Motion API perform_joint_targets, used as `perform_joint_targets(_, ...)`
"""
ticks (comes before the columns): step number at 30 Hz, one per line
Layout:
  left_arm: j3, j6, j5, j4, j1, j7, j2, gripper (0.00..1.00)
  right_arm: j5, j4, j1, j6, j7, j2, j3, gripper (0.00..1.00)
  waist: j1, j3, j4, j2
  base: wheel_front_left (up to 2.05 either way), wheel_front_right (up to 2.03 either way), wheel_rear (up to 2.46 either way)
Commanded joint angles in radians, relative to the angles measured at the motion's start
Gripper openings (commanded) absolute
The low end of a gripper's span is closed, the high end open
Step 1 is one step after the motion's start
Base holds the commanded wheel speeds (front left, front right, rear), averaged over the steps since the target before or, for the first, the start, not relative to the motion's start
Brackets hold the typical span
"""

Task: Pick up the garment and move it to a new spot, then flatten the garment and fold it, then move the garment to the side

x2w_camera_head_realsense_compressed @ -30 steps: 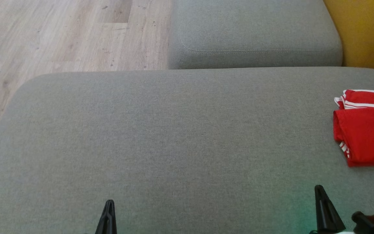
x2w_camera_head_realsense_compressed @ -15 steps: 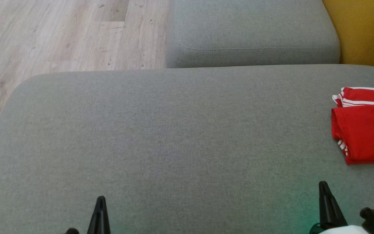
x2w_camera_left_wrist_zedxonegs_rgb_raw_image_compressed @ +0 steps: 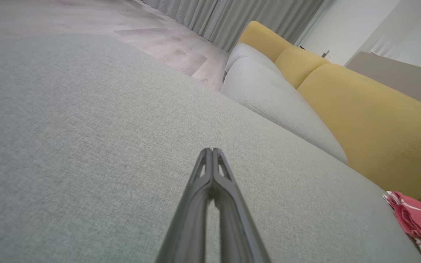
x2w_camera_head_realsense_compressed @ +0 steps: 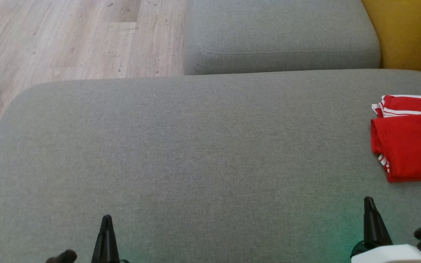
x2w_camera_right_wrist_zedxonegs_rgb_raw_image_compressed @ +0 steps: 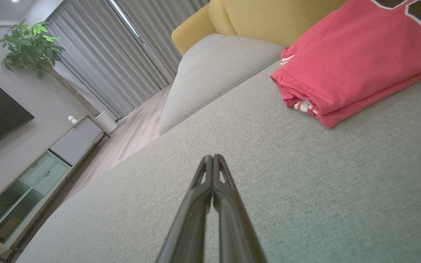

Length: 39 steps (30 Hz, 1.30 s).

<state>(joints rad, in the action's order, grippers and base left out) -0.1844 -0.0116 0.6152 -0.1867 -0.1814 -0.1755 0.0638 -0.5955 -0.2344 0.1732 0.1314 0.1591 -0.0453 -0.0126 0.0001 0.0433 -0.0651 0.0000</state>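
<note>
A red garment (x2w_camera_head_realsense_compressed: 411, 142) with white stripes lies folded at the right edge of the grey cushion (x2w_camera_head_realsense_compressed: 196, 157), partly cut off by the head view's border. The right wrist view shows the garment (x2w_camera_right_wrist_zedxonegs_rgb_raw_image_compressed: 356, 62) as a folded stack with dark lettering on top, and the left wrist view catches the garment (x2w_camera_left_wrist_zedxonegs_rgb_raw_image_compressed: 418, 223) at the far lower right. My left gripper (x2w_camera_head_realsense_compressed: 106, 219) is shut and empty near the cushion's front left. My right gripper (x2w_camera_head_realsense_compressed: 368, 201) is shut and empty at the front right, a little short of the garment.
A second grey cushion (x2w_camera_head_realsense_compressed: 280, 36) lies behind the big one, with a yellow backrest (x2w_camera_head_realsense_compressed: 411, 33) to its right. Wooden floor (x2w_camera_head_realsense_compressed: 68, 40) lies beyond the cushion's far left edge. A cabinet (x2w_camera_right_wrist_zedxonegs_rgb_raw_image_compressed: 49, 153), a plant (x2w_camera_right_wrist_zedxonegs_rgb_raw_image_compressed: 31, 44) and curtains (x2w_camera_right_wrist_zedxonegs_rgb_raw_image_compressed: 122, 51) stand across the room.
The whole head view has shifted, so the camera has moved. The garment lies as before. Both grippers stay shut.
</note>
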Motion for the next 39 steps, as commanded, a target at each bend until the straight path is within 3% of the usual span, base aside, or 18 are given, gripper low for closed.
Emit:
perform_joint_targets(1,0.028,0.008,0.028,0.027,0.048,0.005,0.013,0.0,-0.029,0.029,-0.051,0.0,-0.004,-0.015,-0.002,0.0,-0.0001,-0.001,0.001,0.0,0.0,0.0,0.0)
perform_joint_targets(39,0.12,0.067,0.47,-0.008,0.15,0.108,0.019,0.0,-0.47,0.013,-0.15,0.0,-0.109,-0.021,-0.031,0.0,-0.0001,-0.021,0.029,0.0,0.0,0.0,0.0)
